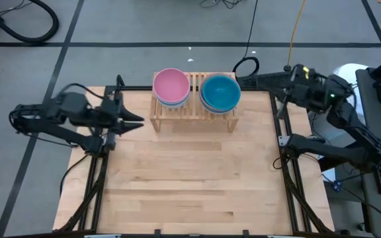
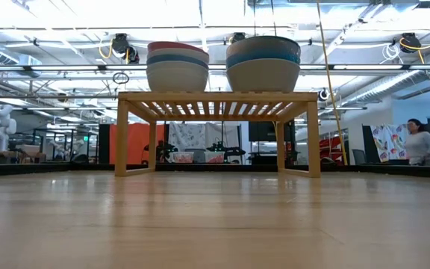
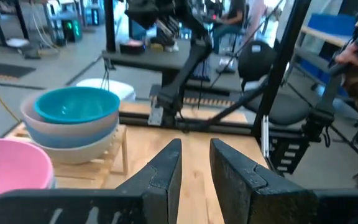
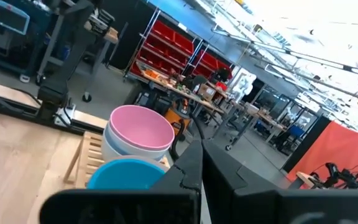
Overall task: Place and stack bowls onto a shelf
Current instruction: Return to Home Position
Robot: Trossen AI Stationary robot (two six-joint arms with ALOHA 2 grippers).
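Tabletop [image 1: 190, 192] shelf [image 1: 194, 119]: bowls [image 1: 171, 84] apart from fingers [image 3: 164, 177]

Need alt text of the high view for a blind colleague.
A small wooden shelf at the table's far edge carries two bowl stacks: pink-topped stack on the left, blue-topped stack on the right. The left end effector sits at the table's left edge, the right end effector beside the blue-topped stack; both are empty.
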